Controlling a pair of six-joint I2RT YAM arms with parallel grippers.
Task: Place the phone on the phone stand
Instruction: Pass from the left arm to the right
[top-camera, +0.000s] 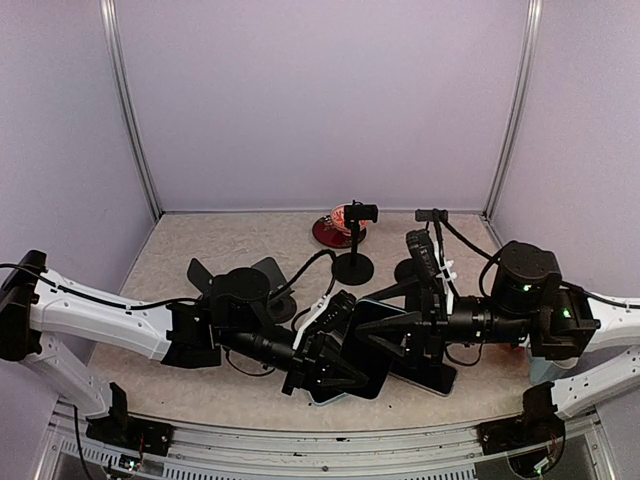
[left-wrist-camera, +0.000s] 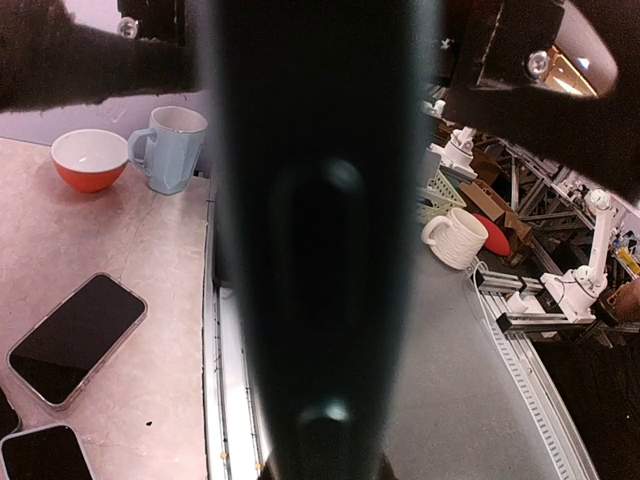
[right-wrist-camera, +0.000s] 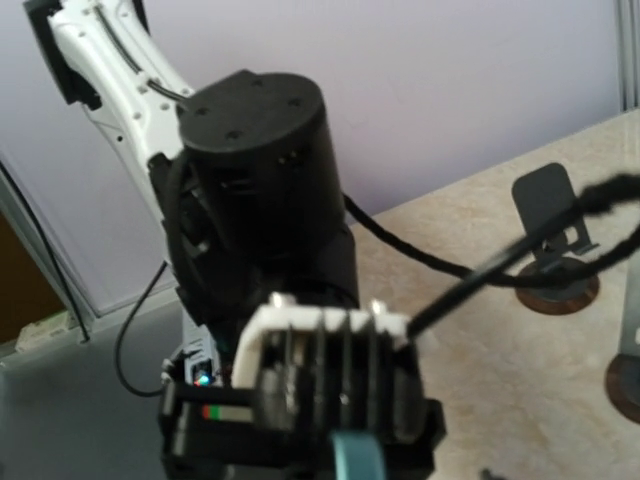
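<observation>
Both arms reach well above the table toward frame centre — left gripper and right gripper nearly meeting, jaw states unclear.

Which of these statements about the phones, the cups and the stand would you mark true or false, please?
1. An orange bowl sits beside a light blue mug. True.
2. A phone already rests on the black phone stand. False: its holder carries no phone.
3. Two phones lie flat on the table in the left wrist view. True: a dark phone and a second phone.
4. The white ribbed mug is on its side. False: upright.
</observation>
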